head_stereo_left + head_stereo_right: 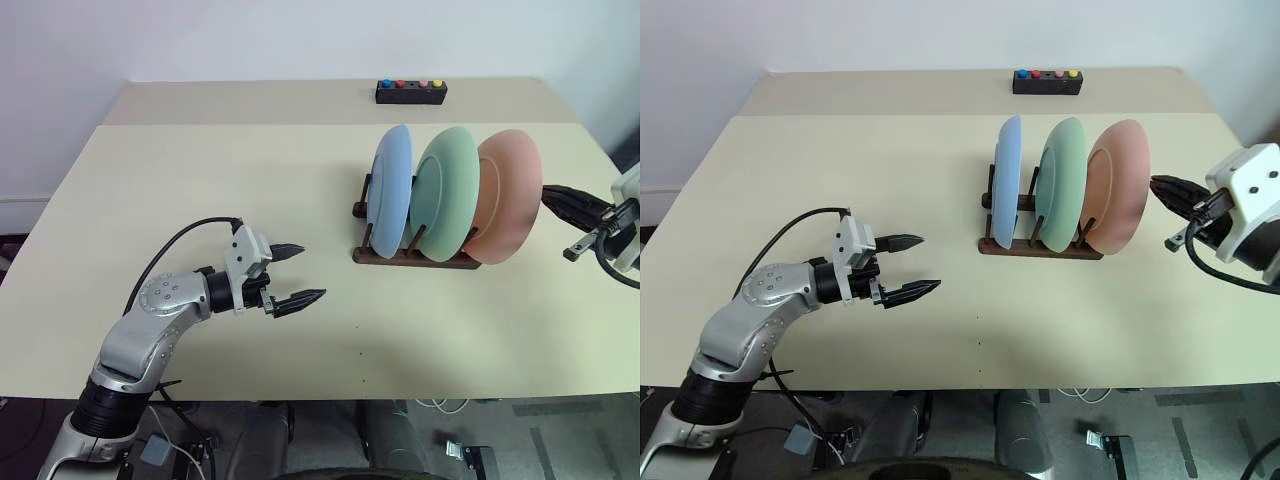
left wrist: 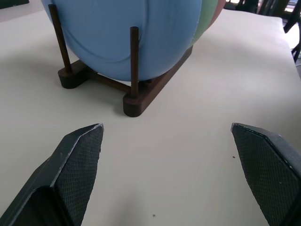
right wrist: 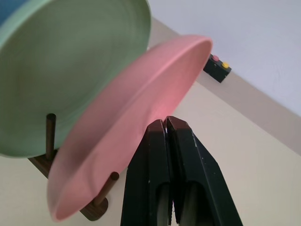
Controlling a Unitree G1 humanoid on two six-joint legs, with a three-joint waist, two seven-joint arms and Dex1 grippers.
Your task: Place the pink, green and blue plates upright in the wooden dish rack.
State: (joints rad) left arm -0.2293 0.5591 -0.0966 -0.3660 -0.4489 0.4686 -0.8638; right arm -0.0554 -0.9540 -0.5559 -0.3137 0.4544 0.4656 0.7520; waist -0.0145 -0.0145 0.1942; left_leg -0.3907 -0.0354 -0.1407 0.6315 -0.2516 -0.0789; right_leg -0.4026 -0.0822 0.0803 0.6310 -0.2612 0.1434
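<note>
The left gripper (image 1: 297, 272) hovers over the desk (image 1: 180, 180) toward its near left edge, jaws spread wide and holding nothing, well apart from the rack.

Toward the right half of the desk, nearer the far edge than the near one, stands the wooden dish rack (image 1: 400, 258): dark brown rails with slim round pegs, hard and light-looking, likely to slide on the smooth cream top if pushed. In it, left to right, stand the blue plate (image 1: 392, 190), the green plate (image 1: 448, 192) and the pink plate (image 1: 505, 195), each on edge between pegs and leaning toward the right edge. They are round, shallow and matte with plain raised rims. I judge them stiff, fairly light and not very slippery; the rim at the top of each is the natural place to pinch.

The right gripper (image 1: 1162, 187) sits near the right edge, jaws pressed together and empty, its tip just beside the pink plate's rim.
</note>
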